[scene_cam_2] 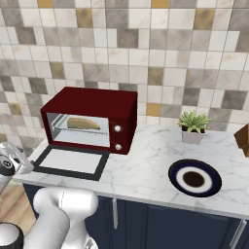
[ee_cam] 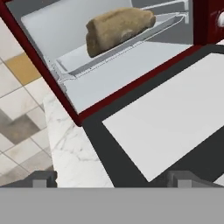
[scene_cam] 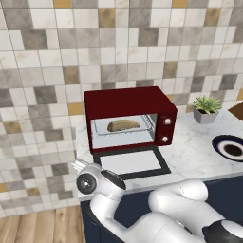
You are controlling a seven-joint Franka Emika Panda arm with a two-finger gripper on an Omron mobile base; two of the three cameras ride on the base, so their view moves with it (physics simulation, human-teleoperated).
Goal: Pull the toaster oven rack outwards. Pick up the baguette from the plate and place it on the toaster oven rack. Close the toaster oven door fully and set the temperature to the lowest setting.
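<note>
The dark red toaster oven [scene_cam: 128, 100] [scene_cam_2: 92, 101] stands on the counter, and its door [scene_cam: 130, 161] [scene_cam_2: 73, 160] [ee_cam: 175, 118] lies open, flat on the marble. Inside, the baguette [scene_cam: 123, 125] [scene_cam_2: 83, 123] [ee_cam: 118, 28] rests on the pale grey rack [scene_cam: 142, 130] [ee_cam: 78, 59], which sits within the oven cavity. The dark blue plate [scene_cam: 217, 142] [scene_cam_2: 175, 170] to the right holds nothing. My gripper [scene_cam: 77, 164] [scene_cam_2: 18, 158] [ee_cam: 113, 179] is open and holds nothing. It hangs at the door's front left corner, near the counter edge.
Two silver knobs [scene_cam: 166, 121] [scene_cam_2: 116, 129] sit on the oven's right side. A potted plant [scene_cam: 206, 108] [scene_cam_2: 193, 125] stands by the tiled wall, with a brown object [scene_cam_2: 243, 138] at the far right. Dark blue cabinets run below the counter.
</note>
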